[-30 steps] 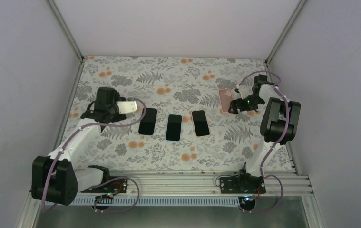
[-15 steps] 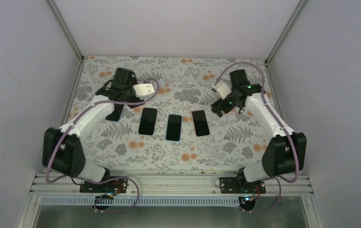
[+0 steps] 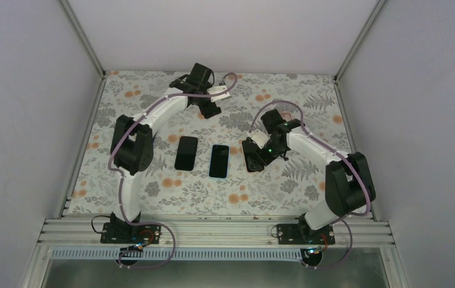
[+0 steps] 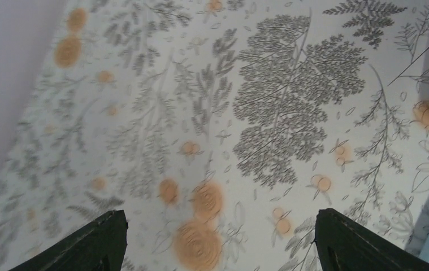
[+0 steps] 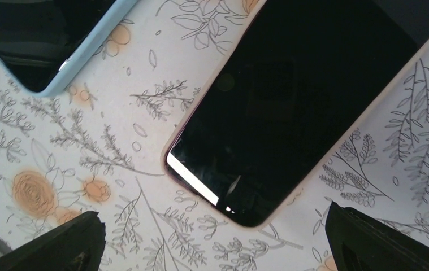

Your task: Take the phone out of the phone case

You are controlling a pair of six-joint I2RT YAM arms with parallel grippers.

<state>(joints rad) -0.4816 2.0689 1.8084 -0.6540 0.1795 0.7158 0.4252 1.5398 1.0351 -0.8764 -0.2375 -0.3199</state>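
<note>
Top view: my left gripper [image 3: 210, 109] is out at the far side of the floral table cover [image 3: 153, 180], well apart from the row of three phones. My right gripper [image 3: 253, 155] hangs over the pink-cased phone [image 3: 255, 166] at the row's right end.

Left wrist: the fingers [image 4: 96, 243] stand wide apart and empty over bare cover.

Right wrist: the fingers [image 5: 59, 243] are spread wide too. The pink-cased phone lies flat, screen up, beside a blue-cased phone [image 5: 48, 34].
</note>
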